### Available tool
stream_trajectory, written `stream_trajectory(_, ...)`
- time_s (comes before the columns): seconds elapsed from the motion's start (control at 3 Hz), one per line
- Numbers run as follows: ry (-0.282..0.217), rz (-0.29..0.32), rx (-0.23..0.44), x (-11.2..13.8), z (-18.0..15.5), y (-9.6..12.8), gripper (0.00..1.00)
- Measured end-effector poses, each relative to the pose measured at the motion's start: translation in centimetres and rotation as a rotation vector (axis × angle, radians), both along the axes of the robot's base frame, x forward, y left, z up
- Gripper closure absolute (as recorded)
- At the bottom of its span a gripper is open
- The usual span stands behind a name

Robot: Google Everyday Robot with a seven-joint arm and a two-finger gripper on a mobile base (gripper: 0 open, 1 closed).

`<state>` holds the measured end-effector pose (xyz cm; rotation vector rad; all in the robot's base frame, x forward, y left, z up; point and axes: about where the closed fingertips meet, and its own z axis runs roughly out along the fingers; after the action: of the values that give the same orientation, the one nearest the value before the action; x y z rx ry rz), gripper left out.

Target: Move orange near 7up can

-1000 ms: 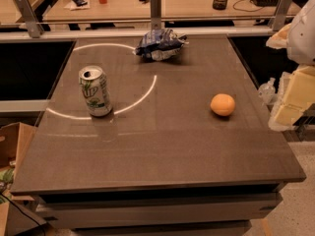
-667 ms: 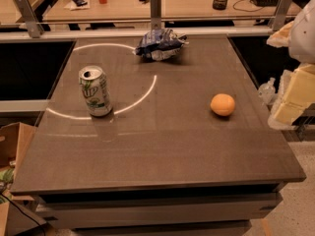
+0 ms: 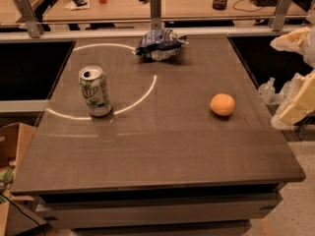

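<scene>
The orange (image 3: pixel 222 104) lies on the right part of the dark table (image 3: pixel 162 151). The 7up can (image 3: pixel 95 91), white and green with a silver top, stands upright on the left part, well apart from the orange. My gripper (image 3: pixel 298 103) shows as cream-coloured parts at the right edge of the view. It is beyond the table's right side, to the right of the orange and not touching it. It holds nothing that I can see.
A crumpled blue and silver snack bag (image 3: pixel 160 45) lies at the back middle of the table. A bright curved line of light (image 3: pixel 142 93) runs across the tabletop behind the can. A cardboard box (image 3: pixel 11 151) stands on the floor at the left.
</scene>
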<state>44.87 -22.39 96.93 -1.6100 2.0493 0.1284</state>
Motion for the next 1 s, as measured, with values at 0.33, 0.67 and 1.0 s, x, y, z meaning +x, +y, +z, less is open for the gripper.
stream_trajectory(0.33,-0.03,0.018,0.15,0.4,-1.5,-0.4,0.0)
stream_trajectory(0.67,-0.065,0.0,0.248,1.1,-3.3,-1.8,0.0)
stream_trajectory(1.0,-0.114,-0.028,0.281,1.8,-4.9,-3.1,0.0)
